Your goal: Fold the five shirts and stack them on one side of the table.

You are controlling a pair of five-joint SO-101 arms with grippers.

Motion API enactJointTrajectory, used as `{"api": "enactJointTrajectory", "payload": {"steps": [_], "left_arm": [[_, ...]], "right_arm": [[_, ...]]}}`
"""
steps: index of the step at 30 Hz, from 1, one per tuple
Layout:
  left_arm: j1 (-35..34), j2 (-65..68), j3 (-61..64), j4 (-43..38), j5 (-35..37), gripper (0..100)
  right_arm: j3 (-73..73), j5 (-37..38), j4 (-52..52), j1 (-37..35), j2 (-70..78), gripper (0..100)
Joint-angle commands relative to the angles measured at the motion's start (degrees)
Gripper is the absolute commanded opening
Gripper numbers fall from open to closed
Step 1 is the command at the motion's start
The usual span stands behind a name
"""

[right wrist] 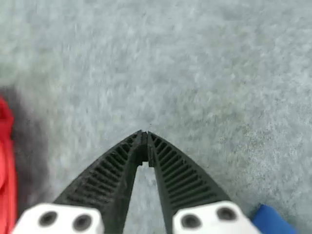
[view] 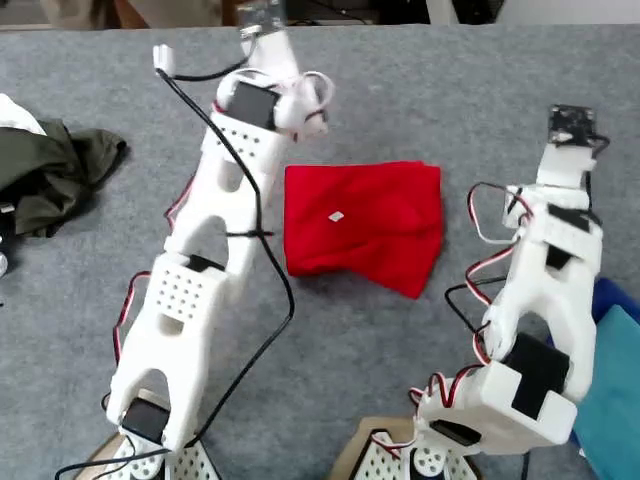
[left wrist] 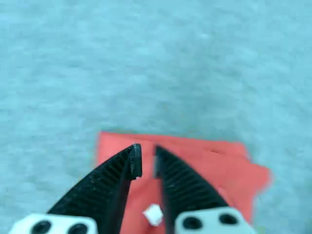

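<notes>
A folded red shirt with a small white tag lies in the middle of the grey table. My left gripper hovers over the red shirt near its far edge, its fingers a narrow gap apart with nothing between them. The left arm stretches from the front left up past the shirt's left side. My right gripper is shut and empty over bare table, with the red shirt's edge off to one side. The right arm stands to the right of the shirt.
A crumpled dark olive shirt lies at the left edge beside a white cloth. Blue and teal fabric sits at the right edge by the right arm's base; a blue corner lies near the right gripper.
</notes>
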Motion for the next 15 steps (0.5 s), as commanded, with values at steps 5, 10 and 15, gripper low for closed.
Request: {"api": "enactJointTrajectory", "payload": {"steps": [5, 10, 15], "left_arm": [[-2.37, -0.92, 8.53, -1.05, -0.09, 2], [-10.9, -0.92, 16.79, -6.59, 0.26, 2], [-14.51, -0.92, 27.52, -12.84, 0.0, 2]], "right_arm": [[-19.21, 13.63, 28.57, -15.96, -0.4, 0.5], [-31.69, 19.34, 39.91, -25.54, 8.22, 0.5], [-48.13, 19.16, 48.62, -29.85, 23.16, 0.5]]}}
